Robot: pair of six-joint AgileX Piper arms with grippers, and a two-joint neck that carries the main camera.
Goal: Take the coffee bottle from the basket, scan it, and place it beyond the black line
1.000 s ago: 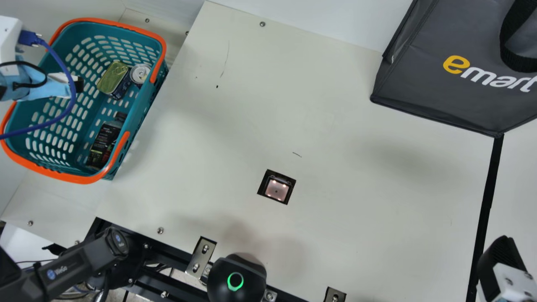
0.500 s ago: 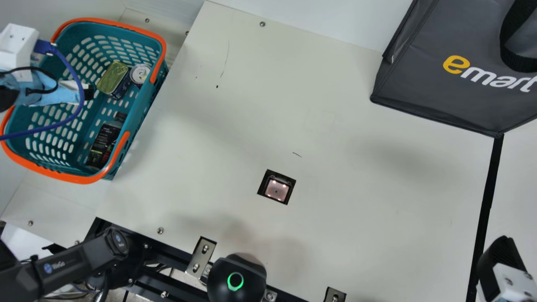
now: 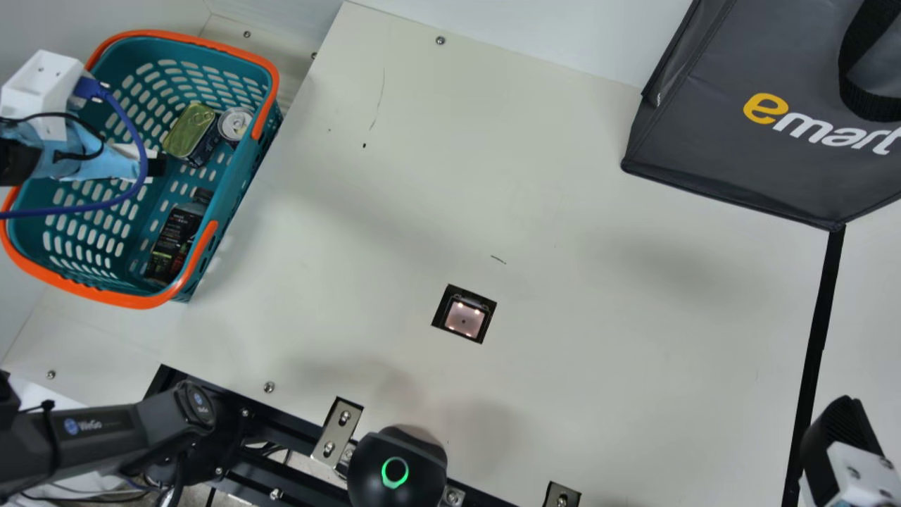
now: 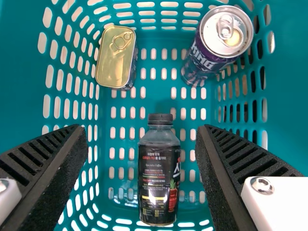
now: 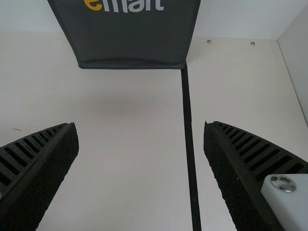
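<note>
Noted in basket [image 3: 134, 301], lying on its floor beside the long wall facing table [image 3: 598, 282]: bottle [image 4: 159, 178]. To be reached from left hand [image 4: 142, 129] by going deeper and towards the basket's near right corner. Laid lengthwise parallel to that wall, with cap [image 4: 160, 119] towards mid-basket and base towards the near corner; best gripped across the body (little wrist turn called for, by judgement). Left hand wide open, holding nothing, and much nearer than right hand [image 5: 140, 144], likewise spread and empty by line [image 3: 821, 317]. Dark-bodied, clear at the shoulder, with black label.
</note>
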